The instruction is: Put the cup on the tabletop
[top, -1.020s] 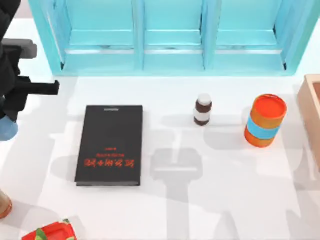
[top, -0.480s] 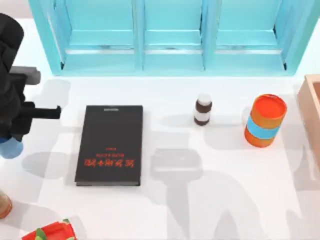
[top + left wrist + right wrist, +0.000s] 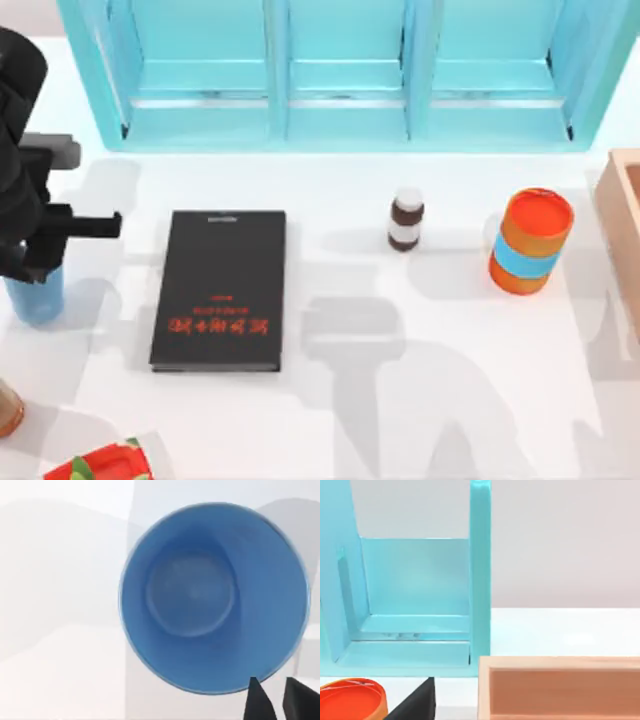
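The light-blue cup (image 3: 36, 297) stands upright on the white tabletop (image 3: 420, 380) near the left edge, left of the black book. My left gripper (image 3: 28, 262) hangs right over it and covers its rim in the top view. In the left wrist view I look straight down into the cup (image 3: 212, 597). The two black fingertips (image 3: 260, 702) sit just outside its rim, apart, with bare table showing between them, so the gripper is open. My right gripper (image 3: 415, 702) is a dark wedge beside the wooden box, parked on the right.
A black book (image 3: 220, 290) lies right of the cup. A brown bottle (image 3: 406, 220) and an orange cylinder (image 3: 530, 242) stand to the right. A turquoise shelf (image 3: 340, 75) spans the back. A wooden box (image 3: 625, 230) is at the right edge, and red items (image 3: 100, 463) at the front left.
The cup has dropped lower and shifted slightly right under my left gripper, and now rests on the table. The left arm came in from the left edge, then held nearly still.
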You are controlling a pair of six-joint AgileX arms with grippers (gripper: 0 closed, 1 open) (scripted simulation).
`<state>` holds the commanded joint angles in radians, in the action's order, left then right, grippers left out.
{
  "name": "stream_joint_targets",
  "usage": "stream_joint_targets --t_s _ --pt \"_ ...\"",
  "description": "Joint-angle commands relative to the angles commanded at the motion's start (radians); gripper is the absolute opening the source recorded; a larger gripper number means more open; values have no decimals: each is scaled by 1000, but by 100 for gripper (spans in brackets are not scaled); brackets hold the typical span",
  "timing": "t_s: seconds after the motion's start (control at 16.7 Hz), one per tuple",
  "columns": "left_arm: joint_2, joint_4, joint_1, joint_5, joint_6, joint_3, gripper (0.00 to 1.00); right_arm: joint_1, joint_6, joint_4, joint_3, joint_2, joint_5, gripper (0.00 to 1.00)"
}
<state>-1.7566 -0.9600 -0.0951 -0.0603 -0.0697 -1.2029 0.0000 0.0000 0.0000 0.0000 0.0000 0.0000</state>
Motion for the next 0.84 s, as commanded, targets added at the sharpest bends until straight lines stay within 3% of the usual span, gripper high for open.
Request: stream_joint_targets --t_s 0.48,0.84 --pt "0 0 0 0 0 0 98 0 0 0 0 0 0 100" --pt "0 0 0 0 0 0 100 0 0 0 0 0 0 100"
